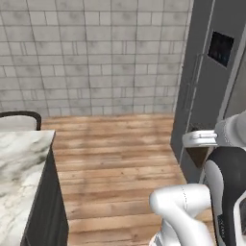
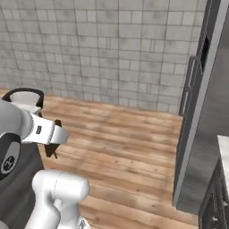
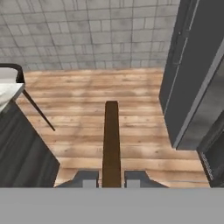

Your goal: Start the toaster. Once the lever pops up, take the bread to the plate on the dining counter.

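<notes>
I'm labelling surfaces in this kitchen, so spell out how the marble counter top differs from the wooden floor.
The marble counter top is white with grey veins, while the wooden floor is warm brown. The counter top is one unbroken slab; the floor is laid in long planks with visible seams. The counter top sits raised on a dark base, whereas the floor lies low, running to the tiled wall. Both are flat, level surfaces.

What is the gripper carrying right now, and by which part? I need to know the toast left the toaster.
The gripper is shut on the bread, pinching one edge of the slice; the rest juts forward, edge-on, over the wooden floor.
</notes>
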Controlling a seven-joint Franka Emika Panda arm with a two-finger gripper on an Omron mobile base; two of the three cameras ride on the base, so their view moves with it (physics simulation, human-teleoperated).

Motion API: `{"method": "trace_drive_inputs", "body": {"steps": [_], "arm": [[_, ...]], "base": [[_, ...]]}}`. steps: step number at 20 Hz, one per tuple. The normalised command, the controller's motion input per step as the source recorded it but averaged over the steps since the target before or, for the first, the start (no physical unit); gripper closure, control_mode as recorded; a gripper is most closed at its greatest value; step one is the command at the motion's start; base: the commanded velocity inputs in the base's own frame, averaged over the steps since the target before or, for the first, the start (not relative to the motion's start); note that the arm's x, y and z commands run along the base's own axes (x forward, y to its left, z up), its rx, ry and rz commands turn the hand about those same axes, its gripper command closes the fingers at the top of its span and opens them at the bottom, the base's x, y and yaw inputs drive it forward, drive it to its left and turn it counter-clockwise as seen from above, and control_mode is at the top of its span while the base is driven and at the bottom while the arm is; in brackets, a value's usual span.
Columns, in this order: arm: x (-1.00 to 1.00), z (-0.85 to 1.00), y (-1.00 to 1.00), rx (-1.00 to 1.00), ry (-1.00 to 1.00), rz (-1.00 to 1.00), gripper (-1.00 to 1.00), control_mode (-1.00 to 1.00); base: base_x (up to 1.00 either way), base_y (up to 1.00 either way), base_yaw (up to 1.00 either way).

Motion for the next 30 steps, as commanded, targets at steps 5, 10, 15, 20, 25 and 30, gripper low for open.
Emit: {"method": "trace_drive_inputs", "body": {"steps": [5,10,15,20,25,30], "arm": [[0.00,0.00,0.00,0.00,0.00,0.00,1.00,1.00],[0.00,0.00,0.00,0.00,0.00,0.00,1.00,1.00],[0.00,0.00,0.00,0.00,0.00,0.00,1.00,1.00],[0.00,0.00,0.00,0.00,0.00,0.00,1.00,1.00],[0.00,0.00,0.00,0.00,0.00,0.00,1.00,1.00],[0.00,0.00,0.00,0.00,0.00,0.00,1.00,1.00]], "base": [[1.00,-0.35,0.47],[1.00,-0.31,0.46],[1.00,-0.37,0.41],[1.00,-0.56,0.34],[1.00,-0.55,0.29],[1.00,-0.63,0.31]]}}
